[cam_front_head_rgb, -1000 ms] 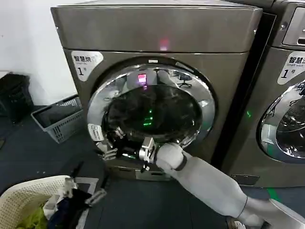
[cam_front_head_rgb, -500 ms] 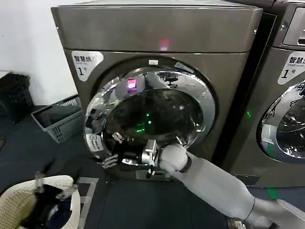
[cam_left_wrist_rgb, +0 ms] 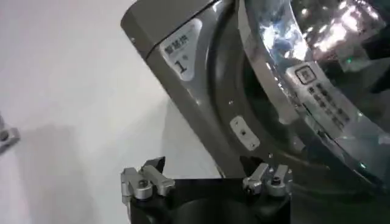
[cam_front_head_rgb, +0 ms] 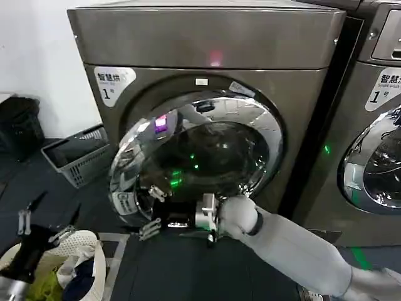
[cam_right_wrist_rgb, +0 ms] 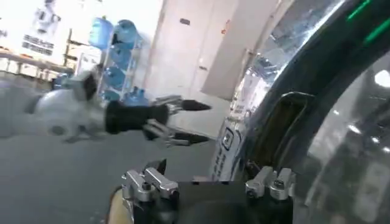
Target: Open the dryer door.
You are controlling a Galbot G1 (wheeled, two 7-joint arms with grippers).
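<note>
While ajar, dryer door faces down-left — right claw beneath.

White wall, dark floor

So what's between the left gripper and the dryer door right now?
Bare dark floor, as seen in the head view: the left gripper hangs over the laundry basket, apart from the dryer door.

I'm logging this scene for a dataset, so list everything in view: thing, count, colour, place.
dryer: one, grey-brown, centre.
dryer door: one, chrome ring with dark glass, swung partly open on the dryer front.
neighbouring machine: one, grey-brown, on the dryer's right.
crate: one, grey, on the floor left of the dryer.
laundry basket: one, cream, lower left, clothes inside.
right gripper: one, at the door's lower edge.
left gripper: one, open, over the basket.
</note>
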